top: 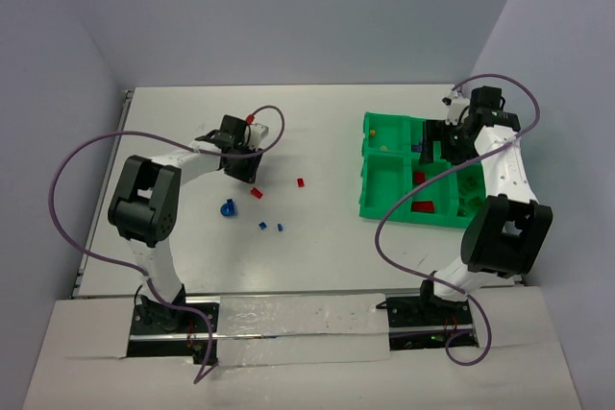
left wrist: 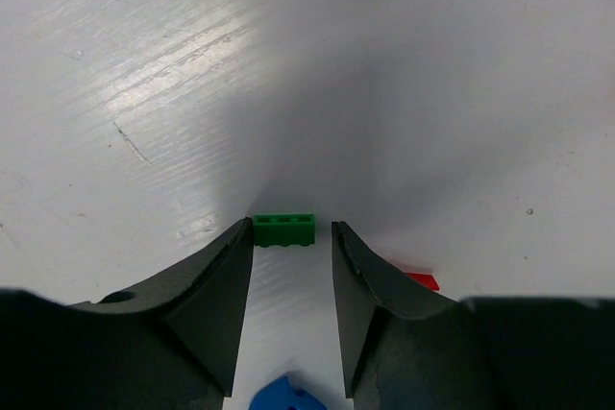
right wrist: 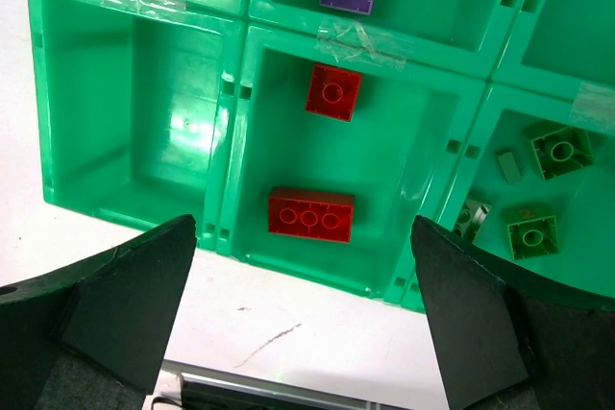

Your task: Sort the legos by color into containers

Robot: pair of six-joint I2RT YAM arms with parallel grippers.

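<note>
**Left Arm Pick of Green Brick: Fault Risks and Part Orientation**

**Position.** All positions refer to the green tray (top: 386,180). The green brick (left wrist: 283,229) lies on the white table (left wrist: 384,64), well apart from the tray and to its left in the top view, where the left arm hides it.

**End effectors.** The left gripper (left wrist: 291,230) is down at the table, jaws apart, bracketing the brick at the very tips. The left finger (left wrist: 216,285) appears to touch one end of the brick. The right finger (left wrist: 370,285) stands just clear of the other end, so nothing is clamped. The right gripper (right wrist: 303,232) hangs over the tray compartment that holds two red bricks (right wrist: 310,213), its jaws spread wide and empty.

**Fault risks.**
- Contact looks one-sided, so closing may shove the brick sideways or pivot it before the second finger arrives.
- The grip falls on the small end faces at the fingertips, so the brick may squirt forward out of the jaws.
- A red brick (left wrist: 421,280) shows from under the right finger and may be dragged along.
- A blue piece (left wrist: 283,396) lies on the table beyond the fingers, clear of their grip.

**Orientation.** The long axis runs straight across the gap, finger to finger, flat to the table. The brick appears to lie on its side, a smooth side toward the wrist camera
</note>
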